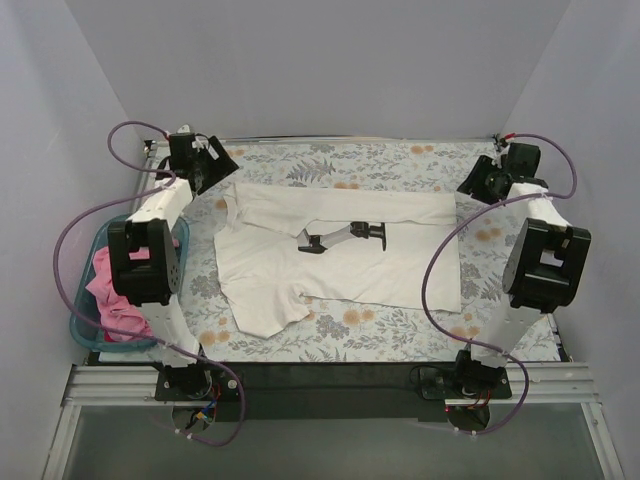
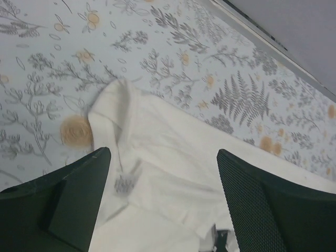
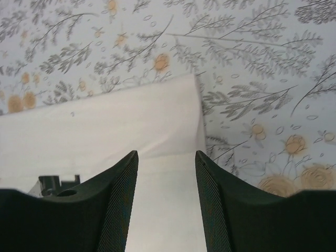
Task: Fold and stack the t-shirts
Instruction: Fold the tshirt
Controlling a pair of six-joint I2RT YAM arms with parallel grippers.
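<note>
The white t-shirt (image 1: 340,275) lies spread on the floral table cover, its far edge folded over, a dark print (image 1: 345,237) at its middle. My left gripper (image 1: 222,165) is open and empty, hovering over the shirt's far left corner; in the left wrist view (image 2: 164,157) the collar and a grey label (image 2: 125,184) lie between the fingers. My right gripper (image 1: 472,185) is open and empty above the shirt's far right edge, which also shows in the right wrist view (image 3: 167,155). The pink t-shirt (image 1: 108,285) is bunched in the teal basket (image 1: 85,330).
The basket stands at the table's left edge beside the left arm. Purple cables (image 1: 430,290) loop from both arms, the right one over the shirt's right edge. Grey walls close in the table at the back and sides.
</note>
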